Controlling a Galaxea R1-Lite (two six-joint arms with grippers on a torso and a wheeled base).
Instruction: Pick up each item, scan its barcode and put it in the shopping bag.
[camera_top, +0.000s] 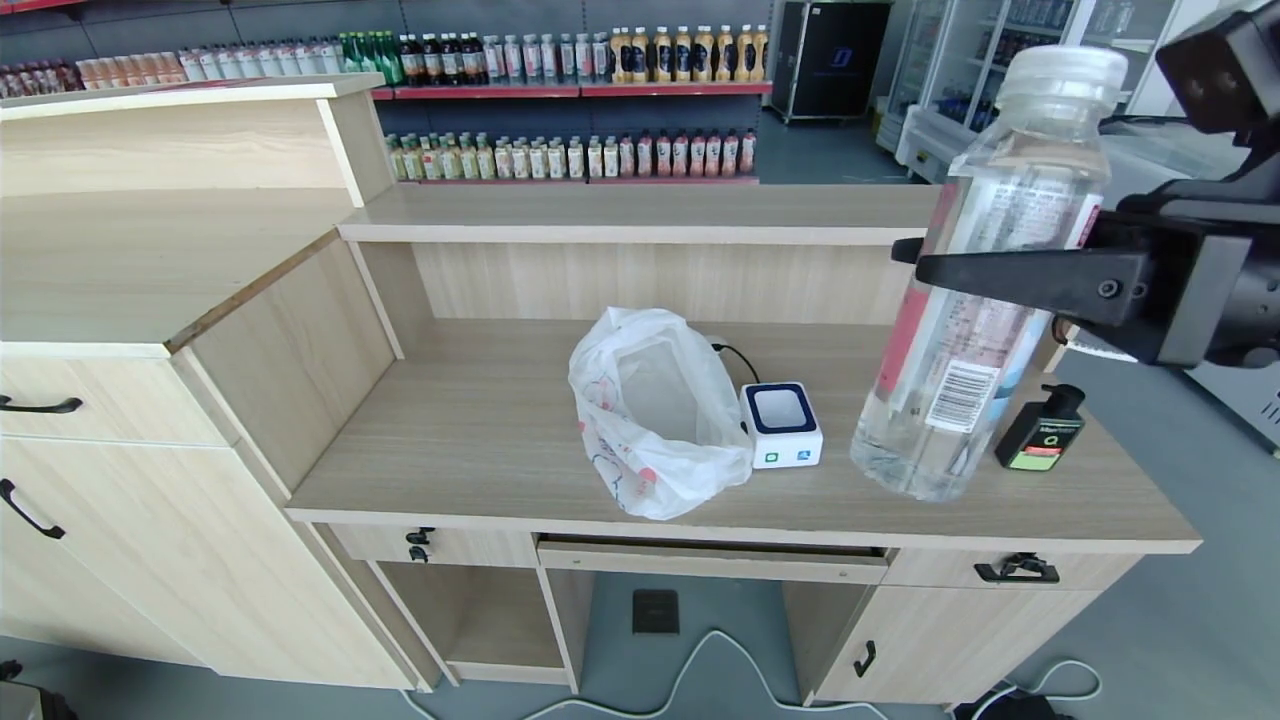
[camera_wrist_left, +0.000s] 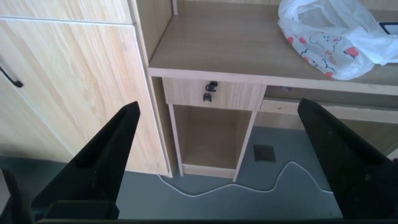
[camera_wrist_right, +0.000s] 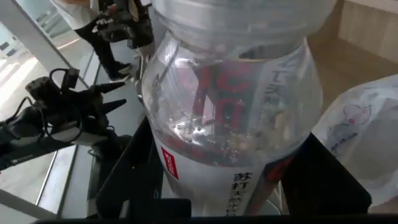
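Left wrist view showed the left gripper (camera_wrist_left: 217, 104) with its fingers spread wide and nothing between them, held level above counter height in front of the wooden counter (camera_wrist_left: 205, 37), facing a small drawer (camera_wrist_left: 186, 93) and the grey floor. On the counter top, near the middle, the white plastic shopping bag (camera_top: 650, 420) stood with its mouth open. Just beside it, on its right, sat the white barcode scanner (camera_top: 782, 423). Further right, the right gripper (camera_top: 915, 262) was clamped around the upper body of a clear water bottle (camera_top: 980, 330), held up off the counter and slightly tilted, cap uppermost, its barcode facing the head camera. At the far right a small black pump bottle (camera_top: 1040, 432) stood on the counter.
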